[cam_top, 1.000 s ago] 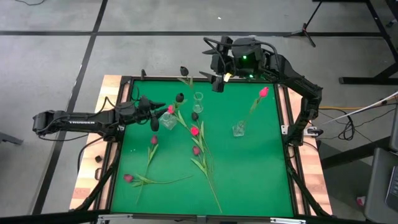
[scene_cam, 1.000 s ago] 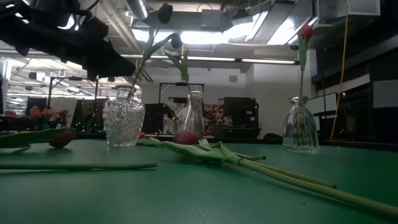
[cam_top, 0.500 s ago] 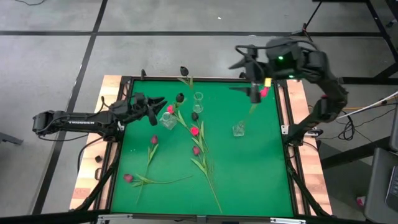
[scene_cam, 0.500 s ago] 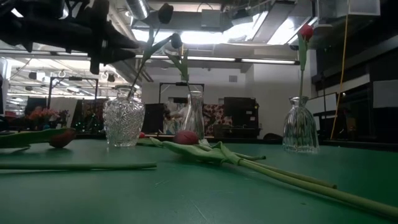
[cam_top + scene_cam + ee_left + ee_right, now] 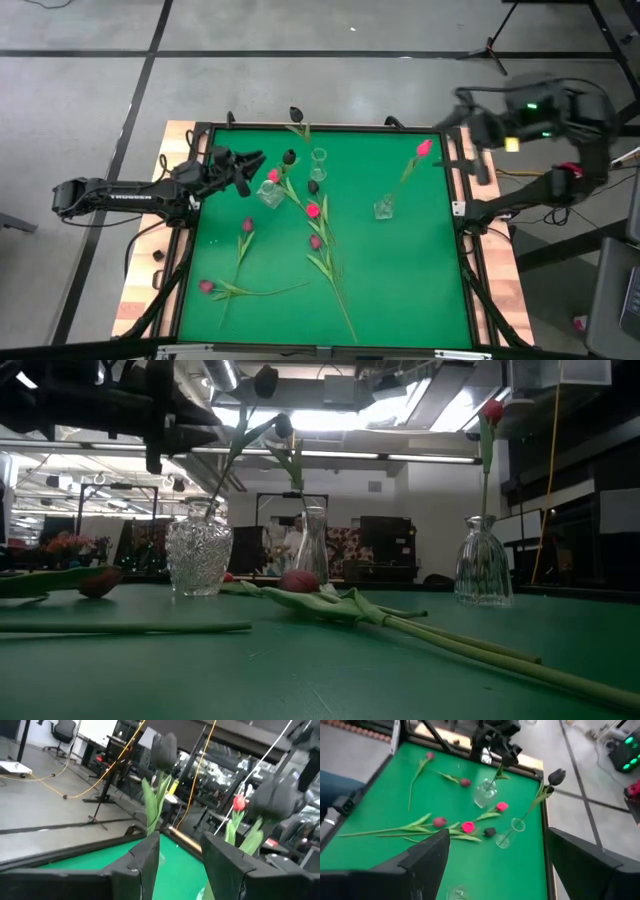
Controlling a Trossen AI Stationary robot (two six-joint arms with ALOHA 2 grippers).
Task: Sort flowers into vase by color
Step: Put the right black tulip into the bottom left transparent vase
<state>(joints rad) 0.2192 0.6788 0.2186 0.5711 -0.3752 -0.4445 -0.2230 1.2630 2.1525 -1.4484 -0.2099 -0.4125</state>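
Note:
Three glass vases stand on the green table. A round cut-glass vase (image 5: 270,195) holds a dark tulip (image 5: 289,157). A narrow vase (image 5: 318,158) holds another dark tulip (image 5: 296,113). A bell-shaped vase (image 5: 385,207) holds a pink-red tulip (image 5: 424,148). Several loose flowers lie flat on the table, among them a pink one (image 5: 313,210) and a magenta one (image 5: 247,226). My left gripper (image 5: 252,168) hovers open, just left of the round vase. My right gripper (image 5: 472,135) is open and high up, beyond the table's right edge.
A raised frame (image 5: 455,210) runs around the table. Two long-stemmed flowers (image 5: 330,270) lie from the table's middle toward the near edge, and another (image 5: 206,286) lies at the near left. The right half of the table near the front is bare green.
My right gripper has swung from the far edge, beside the narrow vase, toward the right and out past the table's right edge, staying open. My left gripper has tipped up from slanting down at the round vase to about level and has rolled a little.

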